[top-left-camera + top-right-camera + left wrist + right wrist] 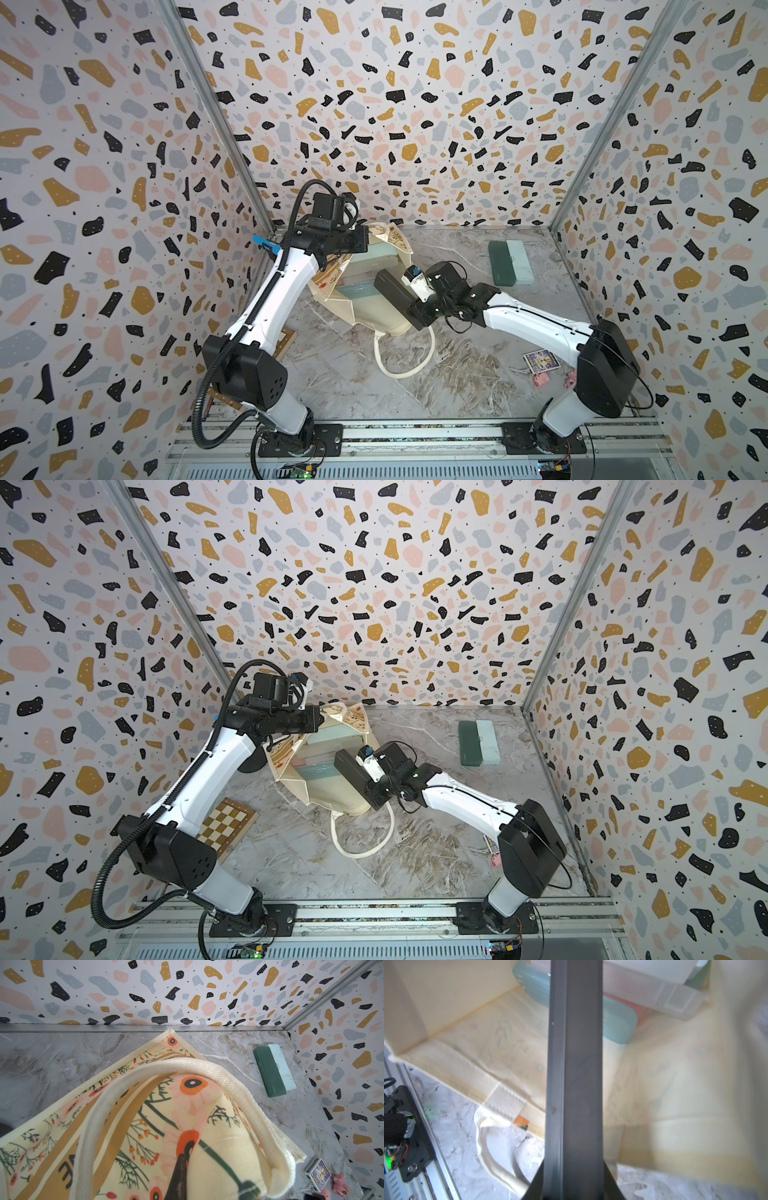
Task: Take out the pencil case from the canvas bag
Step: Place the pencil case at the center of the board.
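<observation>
A large cream canvas bag (374, 316) is lying on its side on a marbled table (457, 374), and its mouth is being held agape. The bag's raised wall is being pinched at its far rim by the closed fingers of the left gripper (365, 245), beside one thick loop handle (207, 1070). At the bag's mouth, a long dark pencil case (395, 291) is being gripped at its near end by the fingers of the right gripper (417, 314). The case is reaching over the opening and is not yet clear of the bag. Since the case is being held by one end only, it could be levered out of the grip if its far end is caught on the rim or on the things inside the bag. The limp cloth could be dragged along with it, or dropped over the mouth if the left pinch is lost. The case's smooth, hard, straight-edged shell could also be slid between the fingers. Inside the bag, a glossy rounded teal case (618, 1022), a pink case (635, 1007) and a frosted translucent box (654, 995) are being shown stacked together. The canvas is looking coarse and matte, printed with orange flowers and a tan band. The second handle (502, 1172), ropy and woven, is lying on the table just outside the bag's mouth.
</observation>
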### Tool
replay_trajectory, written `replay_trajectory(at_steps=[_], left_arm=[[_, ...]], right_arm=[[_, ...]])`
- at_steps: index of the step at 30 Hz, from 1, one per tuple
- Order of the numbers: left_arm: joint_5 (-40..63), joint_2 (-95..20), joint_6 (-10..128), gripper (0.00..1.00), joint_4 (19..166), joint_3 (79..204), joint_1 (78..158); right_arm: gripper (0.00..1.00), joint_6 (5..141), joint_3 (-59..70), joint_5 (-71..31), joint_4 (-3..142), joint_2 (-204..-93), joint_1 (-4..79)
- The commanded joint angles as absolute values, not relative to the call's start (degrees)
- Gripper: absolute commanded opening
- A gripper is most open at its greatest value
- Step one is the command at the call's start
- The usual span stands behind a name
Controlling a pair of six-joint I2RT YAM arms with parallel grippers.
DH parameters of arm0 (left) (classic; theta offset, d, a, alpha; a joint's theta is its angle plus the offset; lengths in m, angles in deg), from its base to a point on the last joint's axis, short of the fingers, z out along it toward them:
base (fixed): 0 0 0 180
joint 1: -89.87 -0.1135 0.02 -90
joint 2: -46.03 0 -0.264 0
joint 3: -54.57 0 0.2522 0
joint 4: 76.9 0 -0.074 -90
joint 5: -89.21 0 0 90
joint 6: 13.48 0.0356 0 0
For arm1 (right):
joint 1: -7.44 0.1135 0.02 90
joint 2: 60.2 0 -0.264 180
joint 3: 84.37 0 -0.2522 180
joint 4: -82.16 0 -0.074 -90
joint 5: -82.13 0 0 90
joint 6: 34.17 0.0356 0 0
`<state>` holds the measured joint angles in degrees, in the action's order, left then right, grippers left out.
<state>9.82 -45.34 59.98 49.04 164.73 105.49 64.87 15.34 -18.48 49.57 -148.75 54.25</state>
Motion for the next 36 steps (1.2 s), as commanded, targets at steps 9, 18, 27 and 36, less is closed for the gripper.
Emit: replay_trajectory(at_steps=[9,18,27,36], left_arm=[[-3.92,-47.72,52.88,0.00,43.62,175.43,103.76],[-3.55,-50.49,55.23,0.00,41.94,177.47,105.65],[0.10,-49.62,55.82,0.00,42.14,175.20,105.14],[4.95,-47.42,53.71,0.00,44.12,171.07,101.52]], right_arm=[[0.24,72.56,29.17,-13.09,58.17,-128.35,45.88],[0.24,76.50,28.34,-18.34,56.84,-134.17,31.42],[0.24,78.22,17.57,-21.37,57.44,-151.12,24.02],[0.23,77.70,4.32,-23.77,55.84,-166.98,18.67]])
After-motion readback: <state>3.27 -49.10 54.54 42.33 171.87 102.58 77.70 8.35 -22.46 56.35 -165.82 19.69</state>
